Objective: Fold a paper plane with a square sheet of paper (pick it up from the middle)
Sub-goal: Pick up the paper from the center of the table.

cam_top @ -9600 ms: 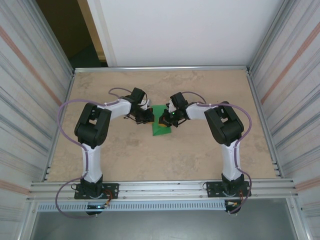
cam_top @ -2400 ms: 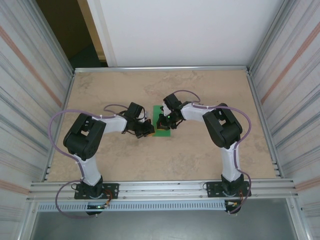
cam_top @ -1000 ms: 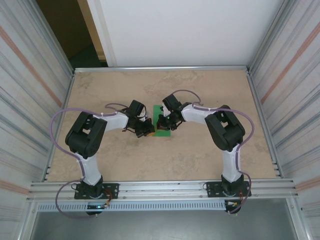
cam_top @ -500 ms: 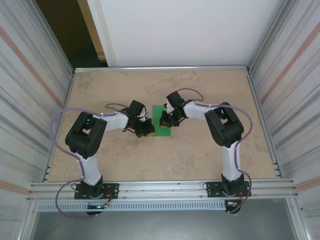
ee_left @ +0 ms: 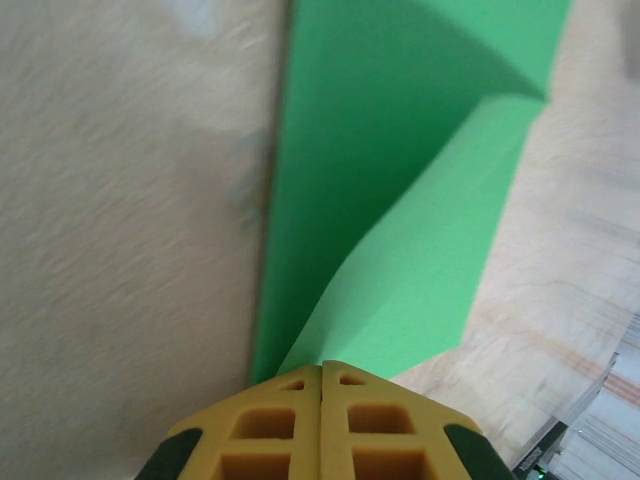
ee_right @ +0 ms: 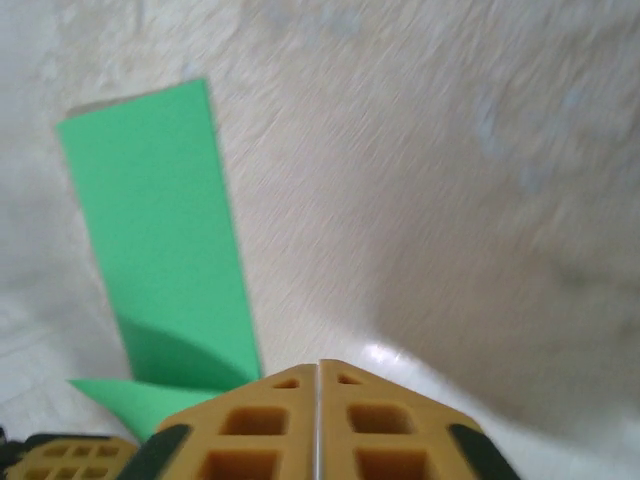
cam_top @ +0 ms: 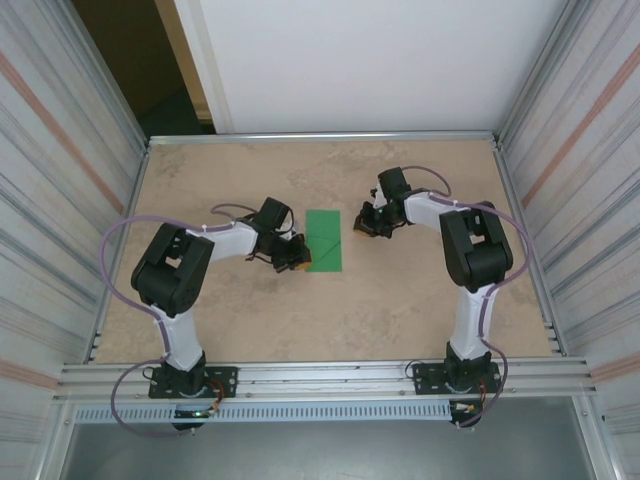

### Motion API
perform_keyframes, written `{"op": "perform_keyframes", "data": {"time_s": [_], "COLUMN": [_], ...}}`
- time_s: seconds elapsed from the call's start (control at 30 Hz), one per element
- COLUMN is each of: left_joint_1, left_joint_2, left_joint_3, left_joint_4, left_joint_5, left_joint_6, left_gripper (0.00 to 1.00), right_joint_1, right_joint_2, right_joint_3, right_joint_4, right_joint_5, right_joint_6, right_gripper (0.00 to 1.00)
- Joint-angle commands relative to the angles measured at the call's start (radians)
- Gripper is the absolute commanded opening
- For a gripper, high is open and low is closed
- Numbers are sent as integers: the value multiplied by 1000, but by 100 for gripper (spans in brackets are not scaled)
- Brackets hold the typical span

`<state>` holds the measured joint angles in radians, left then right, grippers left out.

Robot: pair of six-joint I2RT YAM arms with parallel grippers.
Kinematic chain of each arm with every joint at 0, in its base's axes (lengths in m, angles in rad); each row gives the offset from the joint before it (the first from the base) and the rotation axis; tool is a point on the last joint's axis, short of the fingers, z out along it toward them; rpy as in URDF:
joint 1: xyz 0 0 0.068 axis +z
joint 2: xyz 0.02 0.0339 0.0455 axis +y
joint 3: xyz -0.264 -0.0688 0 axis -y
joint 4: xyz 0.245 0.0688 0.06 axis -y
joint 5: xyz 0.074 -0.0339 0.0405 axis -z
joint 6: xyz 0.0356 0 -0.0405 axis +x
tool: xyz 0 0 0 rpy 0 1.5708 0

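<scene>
The sheet of paper (cam_top: pixel 324 241) lies near the middle of the worktop (cam_top: pixel 400 310). The left hand (cam_top: pixel 297 262) is at its near-left corner. The right hand (cam_top: pixel 366 224) is apart, off its far-right corner.

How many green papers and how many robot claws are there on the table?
Sheets of green paper: 1
Grippers: 2, the left gripper and the right gripper
Total: 3

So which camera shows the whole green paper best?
The top camera. It shows the whole green paper lying flat on the table, fold line and all. In the left wrist camera the paper is cut off at the far end. The right wrist camera shows a strip, its near end behind the right gripper.
</scene>
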<state>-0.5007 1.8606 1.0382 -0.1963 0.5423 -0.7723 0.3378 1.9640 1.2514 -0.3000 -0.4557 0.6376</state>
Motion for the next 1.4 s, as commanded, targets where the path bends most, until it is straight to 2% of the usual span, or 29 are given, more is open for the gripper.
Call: {"op": "perform_keyframes", "data": {"time_s": [0.0,0.13,0.3,0.57,0.7,1.03,1.37], "left_joint_1": [-7,-5,8,39,48,63,68], "left_joint_2": [-48,-33,19,81,96,115,108], "left_joint_3": [54,75,82,93,48,-5,-45], "left_joint_4": [45,75,115,84,150,145,178], "left_joint_5": [17,-8,-29,-56,-41,-68,-81], "left_joint_6": [-3,6,16,64,30,-27,-65], "left_gripper": [8,11,11,12,11,10,10], "right_joint_1": [50,120,156,162,152,132,143], "right_joint_2": [-143,-206,-209,-118,-74,-55,-12], "right_joint_3": [-59,-125,-162,-132,-124,-102,-87], "right_joint_4": [-18,29,108,129,147,147,185], "right_joint_5": [65,94,107,61,30,59,12], "right_joint_6": [64,160,248,281,313,362,390], "right_gripper": [23,37,44,42,39,32,28]}}
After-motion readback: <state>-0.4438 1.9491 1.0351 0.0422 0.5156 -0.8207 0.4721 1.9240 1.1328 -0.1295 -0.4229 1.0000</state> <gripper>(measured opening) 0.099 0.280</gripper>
